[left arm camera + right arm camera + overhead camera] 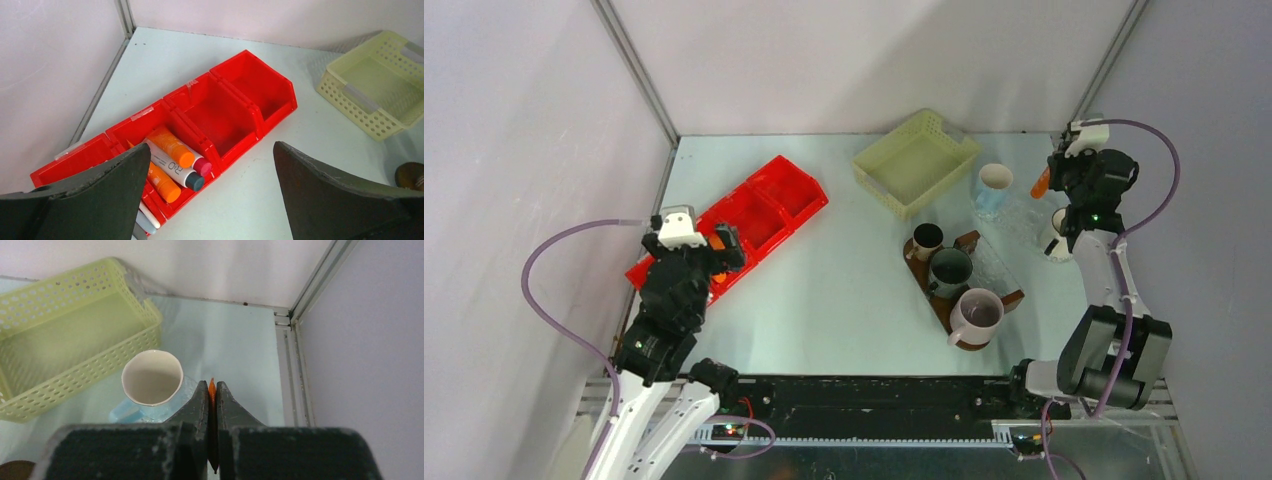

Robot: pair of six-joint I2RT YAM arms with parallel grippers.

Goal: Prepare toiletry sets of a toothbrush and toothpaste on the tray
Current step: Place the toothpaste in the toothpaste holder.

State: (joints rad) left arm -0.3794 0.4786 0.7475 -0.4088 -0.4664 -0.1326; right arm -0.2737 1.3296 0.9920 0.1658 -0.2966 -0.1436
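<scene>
A pale table seen from above held a dark brown oval wooden tray right of centre. Three mugs stood on it in a row: a small dark brown mug at the far end, a dark green mug in the middle and a mauve-grey mug at the near end. No toothbrush or tube could be made out in or beside them, so the sets looked barely begun.

The right gripper was raised near the far right corner. Its fingers were clenched on a thin orange toothpaste tube, seen edge-on, with its tip poking out beyond them. Pinching the flat tube across its broad faces probably kept it from slipping while it was carried. A light blue mug stood just to its left, off the tray. A pale yellow mesh basket sat further left.

On the left side, the left gripper hung with its fingers spread wide, grasping nothing. It hung over the near end of a red compartmented bin that lay at a slant. Just below it, one compartment held orange tubes and a white tube lying side by side. The wide spread probably readied it to straddle one of these for the next pick. The tray lay well apart, across the table to the right.
</scene>
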